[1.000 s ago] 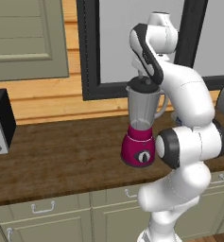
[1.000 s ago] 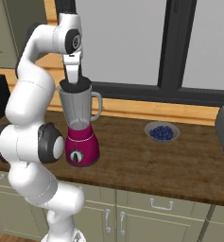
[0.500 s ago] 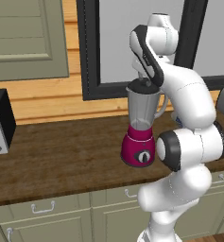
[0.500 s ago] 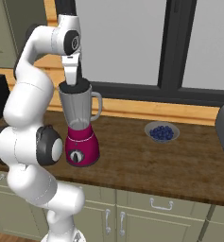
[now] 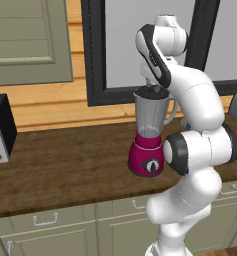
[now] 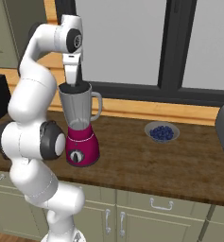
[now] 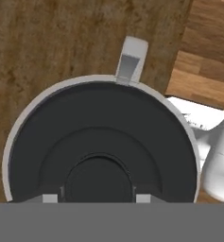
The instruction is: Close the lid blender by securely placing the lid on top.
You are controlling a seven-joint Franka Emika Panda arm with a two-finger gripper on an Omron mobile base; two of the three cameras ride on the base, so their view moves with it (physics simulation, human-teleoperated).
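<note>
The robot's gripper (image 6: 73, 85) points straight down at the mouth of the blender (image 6: 80, 125), its tips at the level of the jar's rim. From the hand camera, the black lid (image 7: 101, 149) spreads across the jar opening inside the pale rim, with a raised round knob near 6 o'clock; small grey finger tips (image 7: 49, 198) sit either side of that knob, but whether they clasp it or stand free cannot be told. The jar's handle (image 7: 130, 59) juts out at 12 o'clock in that view.

In the left base view the gripper (image 5: 152, 90) meets the top of the clear grey jar, and the blender (image 5: 149, 135) stands on its magenta base with the black dial facing the cabinets. The appliance rests on the dark wooden counter (image 6: 146, 165), near its front edge.

In the right base view, a small bowl of blue berries (image 6: 162, 132) lies at about 3 o'clock from the blender, well apart from it. A black-and-silver appliance (image 5: 1, 130) sits at the counter's far left in the left base view, at 9 o'clock from the blender. A dark-framed window (image 6: 170, 47) runs behind.
</note>
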